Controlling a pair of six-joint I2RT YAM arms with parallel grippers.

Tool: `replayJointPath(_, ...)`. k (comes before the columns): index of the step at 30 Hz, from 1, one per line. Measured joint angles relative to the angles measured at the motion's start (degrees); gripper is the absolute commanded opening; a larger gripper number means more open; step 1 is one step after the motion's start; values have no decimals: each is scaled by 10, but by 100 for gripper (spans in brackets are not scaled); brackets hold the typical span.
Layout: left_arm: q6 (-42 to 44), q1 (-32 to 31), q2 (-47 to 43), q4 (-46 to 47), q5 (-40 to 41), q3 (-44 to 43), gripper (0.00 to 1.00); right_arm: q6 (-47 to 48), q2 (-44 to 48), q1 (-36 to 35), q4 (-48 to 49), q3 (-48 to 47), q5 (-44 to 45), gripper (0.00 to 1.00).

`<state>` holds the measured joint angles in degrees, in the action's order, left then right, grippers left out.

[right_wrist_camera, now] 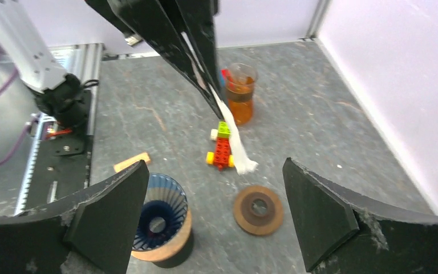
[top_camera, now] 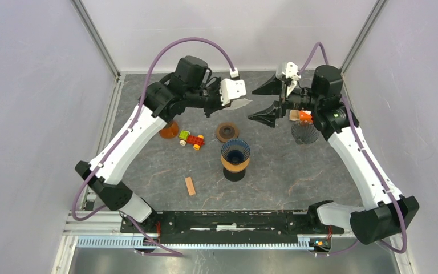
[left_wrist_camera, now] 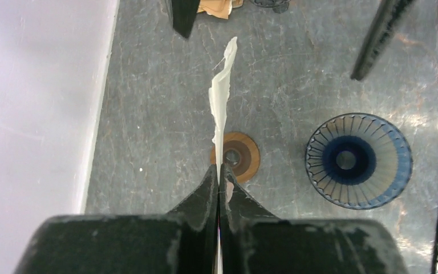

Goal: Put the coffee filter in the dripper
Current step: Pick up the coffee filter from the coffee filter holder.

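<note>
Left gripper (left_wrist_camera: 219, 171) fingers together, clamped on filter (left_wrist_camera: 221, 97), raised above grey stone-patterned table (top_camera: 296, 171). Right gripper (top_camera: 253, 104) jaws wide apart, facing filter. Dripper (left_wrist_camera: 358, 161) upright mid-table; disc (top_camera: 227, 132), toy (top_camera: 191, 139), block (top_camera: 190, 185) nearby. Pale walls (top_camera: 34, 85) enclose.

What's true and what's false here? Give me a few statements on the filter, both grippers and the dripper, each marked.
1. The left gripper is shut on the coffee filter. True.
2. The right gripper is shut on the filter. False: its jaws stand wide open and grip nothing.
3. The filter already sits in the dripper. False: the dripper is empty, and the filter is held in the air, off to one side of it.
4. A brown disc lies on the table beside the dripper. True.
5. The dripper lies tipped on its side. False: it stands upright, mouth up.
</note>
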<state>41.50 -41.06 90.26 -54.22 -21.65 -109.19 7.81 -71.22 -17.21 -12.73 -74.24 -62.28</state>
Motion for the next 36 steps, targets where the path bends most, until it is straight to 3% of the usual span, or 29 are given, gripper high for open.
replayJointPath(4,-79,1,-69,55,-5,83,2,44,20,3,-24,0,35,96)
replayJointPath(10,-204,0,-132,127,-54,152,2,46,26,-16,4,39,33,86)
replayJointPath(17,-338,0,-130,213,-75,217,2,-12,11,-31,72,81,-6,54)
replayJointPath(23,-409,6,-125,259,-83,224,2,-52,10,-31,128,115,-31,45)
replayJointPath(26,-435,14,-125,283,-93,227,2,-63,10,-31,145,129,-37,16)
replayJointPath(28,-446,19,-126,297,-104,235,19,-74,10,-31,154,131,-40,0)
replayJointPath(29,-451,21,-126,304,-109,241,34,-77,10,-31,158,131,-42,0)
replayJointPath(30,-453,23,-126,306,-116,244,42,-79,10,-31,161,131,-43,0)
replayJointPath(36,-459,33,-127,302,-163,247,50,-42,10,-33,136,131,-59,0)
